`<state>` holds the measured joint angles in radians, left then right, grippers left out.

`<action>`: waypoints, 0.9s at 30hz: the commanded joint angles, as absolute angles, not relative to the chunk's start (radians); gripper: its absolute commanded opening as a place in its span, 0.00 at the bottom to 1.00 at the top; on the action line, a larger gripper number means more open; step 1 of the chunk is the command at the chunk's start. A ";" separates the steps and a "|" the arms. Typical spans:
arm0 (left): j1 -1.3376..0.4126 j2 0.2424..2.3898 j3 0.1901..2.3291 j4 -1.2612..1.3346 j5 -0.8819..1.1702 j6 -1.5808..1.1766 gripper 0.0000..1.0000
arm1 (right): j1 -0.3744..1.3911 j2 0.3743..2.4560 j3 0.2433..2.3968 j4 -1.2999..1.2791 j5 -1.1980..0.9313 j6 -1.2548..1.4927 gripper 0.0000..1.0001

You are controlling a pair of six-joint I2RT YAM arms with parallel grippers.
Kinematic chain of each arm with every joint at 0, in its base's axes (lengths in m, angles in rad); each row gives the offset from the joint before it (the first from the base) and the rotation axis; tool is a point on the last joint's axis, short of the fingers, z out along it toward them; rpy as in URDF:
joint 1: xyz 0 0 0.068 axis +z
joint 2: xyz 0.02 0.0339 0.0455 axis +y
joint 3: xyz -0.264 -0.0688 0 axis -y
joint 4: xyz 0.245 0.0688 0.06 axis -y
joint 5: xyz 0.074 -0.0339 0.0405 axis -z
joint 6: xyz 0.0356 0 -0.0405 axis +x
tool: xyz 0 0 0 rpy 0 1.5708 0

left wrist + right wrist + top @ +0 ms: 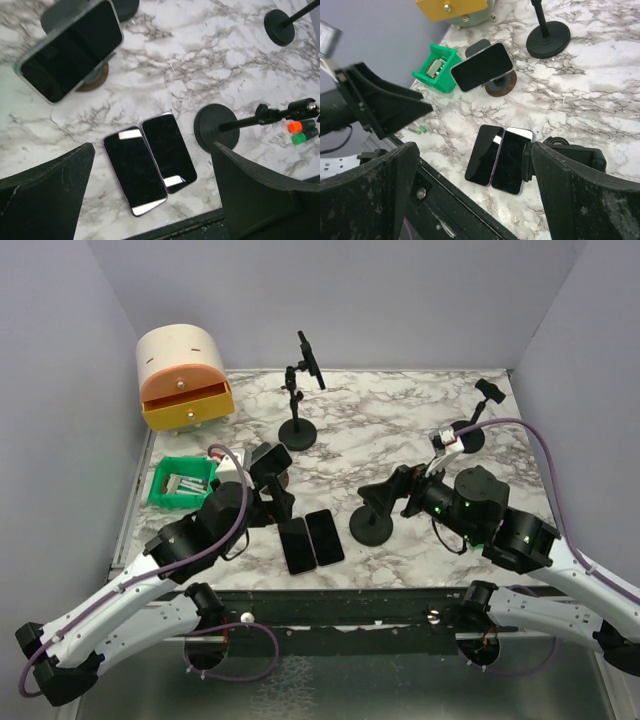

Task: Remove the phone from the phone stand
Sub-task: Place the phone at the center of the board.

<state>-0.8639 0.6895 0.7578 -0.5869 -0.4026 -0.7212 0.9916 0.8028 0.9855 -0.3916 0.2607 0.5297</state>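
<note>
Not done yet: phone sits tilted on its stand, 2 other phones lie flat on desk nearby, L end effector & R end effector both spread, empty.

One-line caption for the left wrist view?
Open left claw over two phones lying side by side; a third phone sits on its stand beyond.

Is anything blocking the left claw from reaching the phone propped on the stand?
Nothing visible does. The open left gripper hovers near the phone on its stand, only bare marble table between them; the two flat phones lie aside.
</note>
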 commanded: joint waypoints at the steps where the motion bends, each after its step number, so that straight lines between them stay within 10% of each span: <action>1: -0.858 0.749 0.851 -0.627 -0.542 -0.483 0.99 | 0.991 0.789 0.946 -0.364 0.264 0.514 1.00; 15: -0.289 0.902 0.808 -0.396 -0.033 -0.381 0.99 | 0.991 0.841 0.953 -0.322 0.197 0.487 0.99; 27: -0.136 1.037 0.665 -0.153 0.199 -0.529 0.89 | 0.991 0.848 0.950 -0.276 0.166 0.445 0.99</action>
<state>-0.1604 1.0225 0.6907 -0.2562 0.1001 -0.4824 0.9916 0.8436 0.9447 -0.3046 0.1947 0.4789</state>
